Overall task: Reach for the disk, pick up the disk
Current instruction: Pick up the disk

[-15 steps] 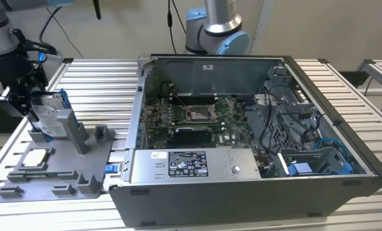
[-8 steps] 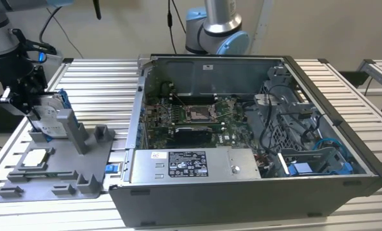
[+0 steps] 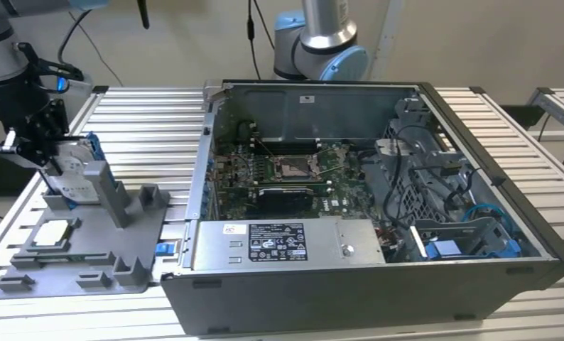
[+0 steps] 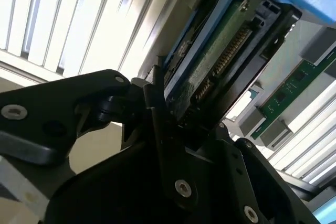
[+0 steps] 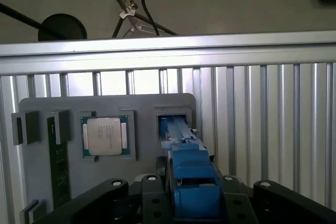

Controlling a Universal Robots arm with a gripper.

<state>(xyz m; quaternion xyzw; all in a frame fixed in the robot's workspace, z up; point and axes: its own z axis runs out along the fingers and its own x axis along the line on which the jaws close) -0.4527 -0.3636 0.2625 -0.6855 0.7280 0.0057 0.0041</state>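
At the left edge of the exterior view we see the gripper (image 3: 47, 158) over the grey holder (image 3: 121, 241) on the slatted worktop (image 3: 149, 121). Its fingers (image 4: 157, 111) are clamped on the disk (image 3: 72, 177), which stands upright with its lower end in the holder's slot. A square chip (image 5: 104, 136) lies in the holder near that slot.
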